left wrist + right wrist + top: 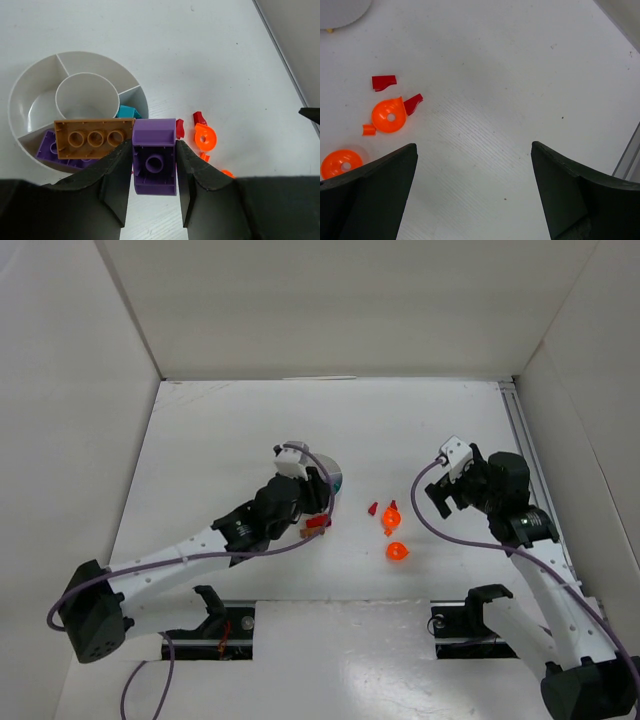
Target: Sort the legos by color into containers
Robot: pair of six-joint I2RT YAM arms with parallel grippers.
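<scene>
White table [240, 420], plain white walls [330, 300] round it. Your left gripper [154, 150] is clamped on a purple brick [155, 170], just right of the white dish [30, 90]. A brown brick [94, 137] lies across the dish's near side. Your right gripper [474, 147] gapes wide, holding nothing, over bare table. Orange pieces [389, 116] and red bits [383, 81] lie to its left, apart from it.

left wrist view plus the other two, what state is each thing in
left hand, shut on the purple brick
purple brick, gripped, hollow side up
right hand, open, empty
dish, upright, centre cup empty
brown brick, in the dish over a purple piece
teal brick, in a wedge section
orange pieces, loose on the table
red pieces, loose on the table
</scene>
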